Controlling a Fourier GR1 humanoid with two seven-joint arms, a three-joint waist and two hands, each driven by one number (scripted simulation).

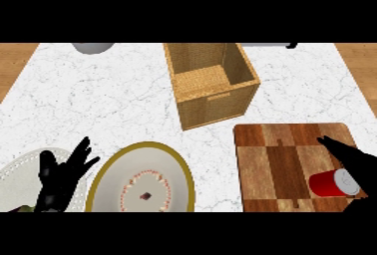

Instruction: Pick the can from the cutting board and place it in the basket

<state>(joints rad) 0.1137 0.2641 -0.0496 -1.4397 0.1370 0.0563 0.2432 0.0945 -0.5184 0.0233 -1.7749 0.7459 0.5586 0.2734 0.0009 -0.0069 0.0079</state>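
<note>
We see the can [325, 183] on the cutting board [273, 164], close to the board's near right corner, red-sided with its pale end turned to the right. We cannot tell whether it stands tilted or lies on its side. The right hand [357, 162] comes in from the right edge above that corner, its fingers [330, 143] stretched out straight over the wood and not curled round anything. It sits just beside the can on the right, and we cannot say whether the two touch.

The basket [217, 107] stands on the table [88, 99] beyond the board and a little to the left, open at the top, with its near corner close to the board's far left corner. Bare checkered wood and a narrow strip of table lie between the can and the basket's near wall.

Left of the board sits a gold-rimmed plate [114, 172] with a ring of small reddish bits and one dark piece in its middle. The left hand [55, 182] rests at the lower left, released, fingers up, between that plate and a pale plate [15, 172] at the left edge. Two grey objects, one [94, 47] at the far left and one [269, 45] at the far right, are cut off at the table's far side.
</note>
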